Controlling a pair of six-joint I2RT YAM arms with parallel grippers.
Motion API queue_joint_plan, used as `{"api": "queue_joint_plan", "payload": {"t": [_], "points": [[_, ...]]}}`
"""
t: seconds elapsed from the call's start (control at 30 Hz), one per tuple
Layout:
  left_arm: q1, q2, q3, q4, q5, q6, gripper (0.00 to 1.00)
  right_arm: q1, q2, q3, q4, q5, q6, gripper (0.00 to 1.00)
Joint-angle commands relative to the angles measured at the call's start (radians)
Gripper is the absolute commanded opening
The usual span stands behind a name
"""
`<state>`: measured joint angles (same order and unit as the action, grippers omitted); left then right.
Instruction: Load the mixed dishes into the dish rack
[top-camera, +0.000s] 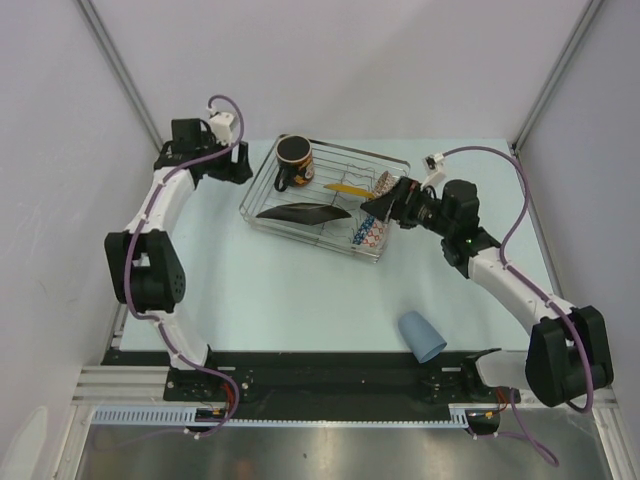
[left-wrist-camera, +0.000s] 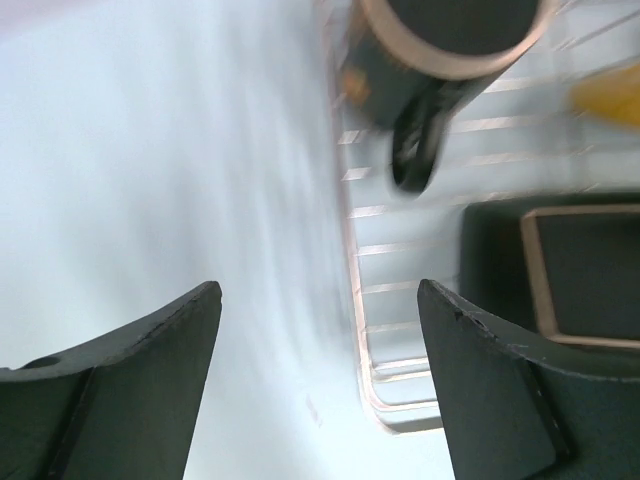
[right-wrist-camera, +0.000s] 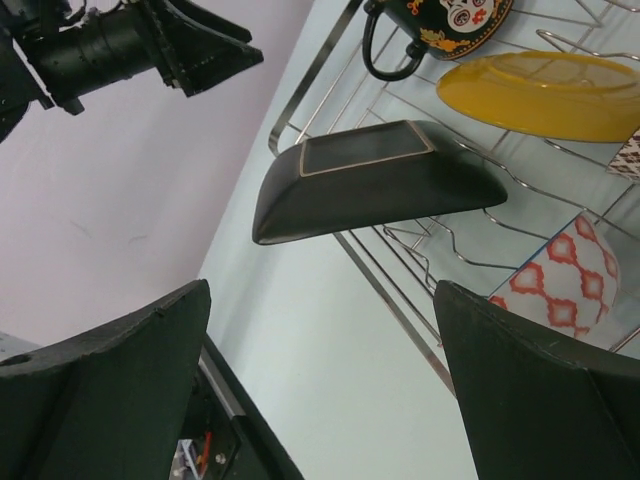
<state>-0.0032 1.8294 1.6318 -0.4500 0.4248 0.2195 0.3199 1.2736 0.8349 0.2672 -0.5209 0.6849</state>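
Now my left pincer hangs open at the rack's left end, holding nothing. My right pincer gapes wide and empty at the rack's right side. Inside the rack I see the mug, the dark plate tilted on its edge, and a red-patterned bowl. The cup lies on the tabletop, well apart from the rack.

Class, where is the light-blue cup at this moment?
In the top external view, the light-blue cup sits on the table at the near right, beside the right arm, outside the dish rack.
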Motion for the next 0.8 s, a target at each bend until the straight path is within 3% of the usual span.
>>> {"api": "queue_joint_plan", "payload": {"t": [0.0,0.4,0.77], "points": [[0.0,-0.022,-0.117,-0.018,-0.104,0.076,0.84,0.065,0.001,0.11,-0.11,0.096,-0.168,1.0],[-0.003,0.077,-0.081,-0.052,-0.075,0.047,0.81,0.274,-0.092,0.178,-0.23,0.372,-0.43,1.0],[-0.067,-0.005,-0.246,-0.157,-0.103,0.218,0.77,0.536,0.044,0.303,-0.237,0.66,-0.89,1.0]]}}
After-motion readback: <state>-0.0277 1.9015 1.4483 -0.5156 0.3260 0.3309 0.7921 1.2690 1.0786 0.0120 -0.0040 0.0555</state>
